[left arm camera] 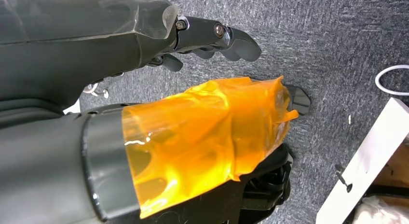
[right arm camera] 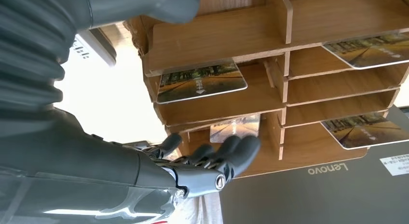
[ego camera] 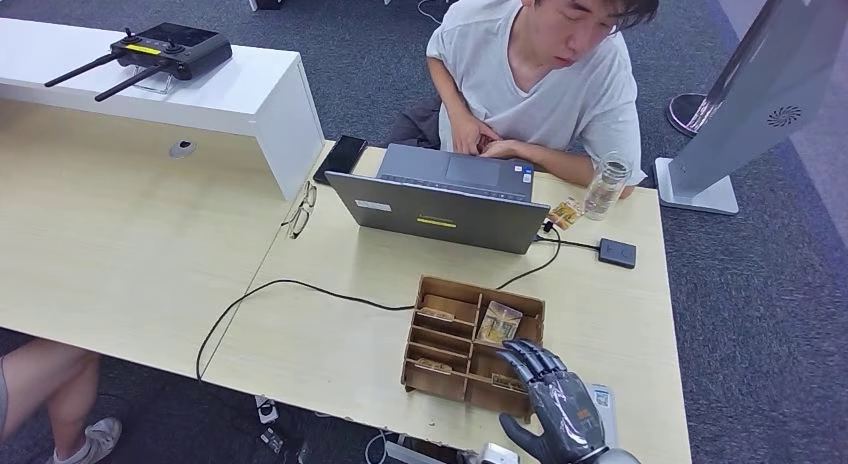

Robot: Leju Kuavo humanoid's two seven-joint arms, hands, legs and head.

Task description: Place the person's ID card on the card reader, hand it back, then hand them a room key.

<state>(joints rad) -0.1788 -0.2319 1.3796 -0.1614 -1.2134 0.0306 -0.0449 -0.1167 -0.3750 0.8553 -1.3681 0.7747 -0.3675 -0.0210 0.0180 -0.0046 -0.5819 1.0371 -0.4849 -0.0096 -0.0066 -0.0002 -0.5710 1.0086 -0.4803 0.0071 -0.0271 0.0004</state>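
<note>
At lower right of the head view, the right hand [ego camera: 560,404] is held with fingers [right arm camera: 238,154] spread, gripping nothing, above the wooden tray [ego camera: 428,366]; a key card [ego camera: 499,322] lies just beyond the fingertips.

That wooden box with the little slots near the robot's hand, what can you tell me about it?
The wooden organizer is a shallow, open-topped tray of thin light-brown board, split by slotted dividers into two columns of compartments. It lies flat on the pale desk near the robot's edge, just in front of the laptop. Several compartments each hold a card printed with a scenic picture. The robot's right hand hovers over its near right corner, fingers spread, holding nothing.
</note>
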